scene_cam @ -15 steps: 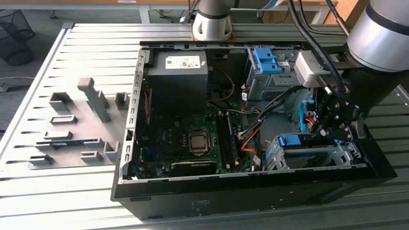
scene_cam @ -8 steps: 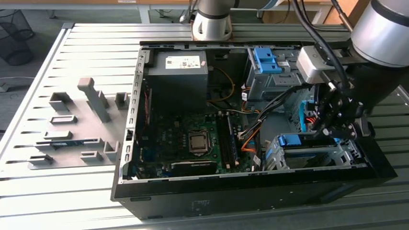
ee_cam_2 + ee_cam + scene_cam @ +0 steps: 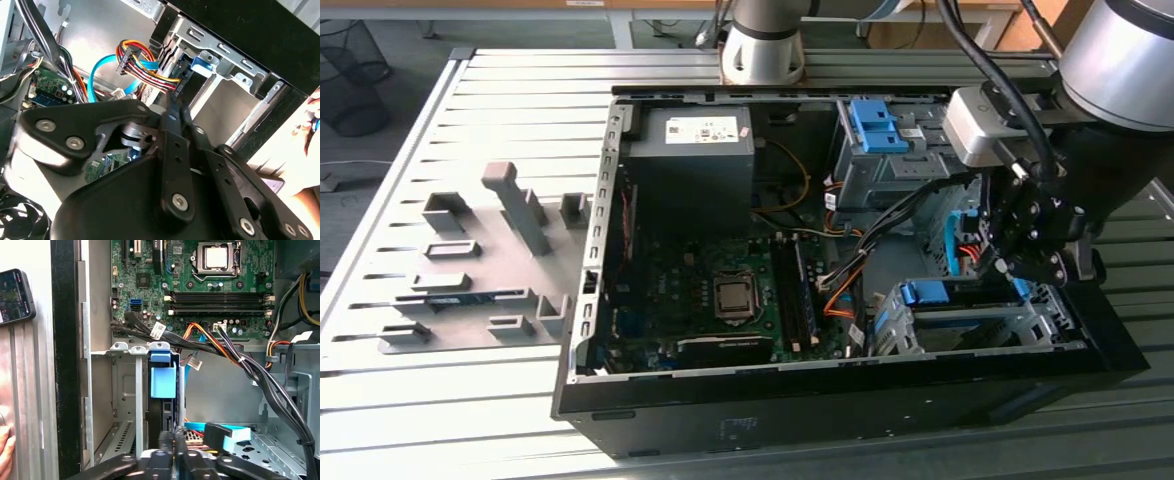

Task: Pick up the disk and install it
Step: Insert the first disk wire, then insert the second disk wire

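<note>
Install step in hand: the disk (image 3: 162, 385) stands on edge in the drive cage (image 3: 120, 390) slot, the gripper (image 3: 172, 440) directly over it with fingers closed together at its edge; the next move calls for straight seating pressure along the slot

Robotics lab or test workshop. Open computer case (image 3: 841, 390) lies on a slatted metal table (image 3: 440, 400), with its green circuit board (image 3: 200, 285) and bundled cables (image 3: 240, 360) exposed. Grey fixture blocks (image 3: 480, 270) stand on the table beside the case. Robot arm base (image 3: 767, 45) is mounted at the table's far edge. Wire waste basket (image 3: 354, 75) sits on the floor behind
</note>
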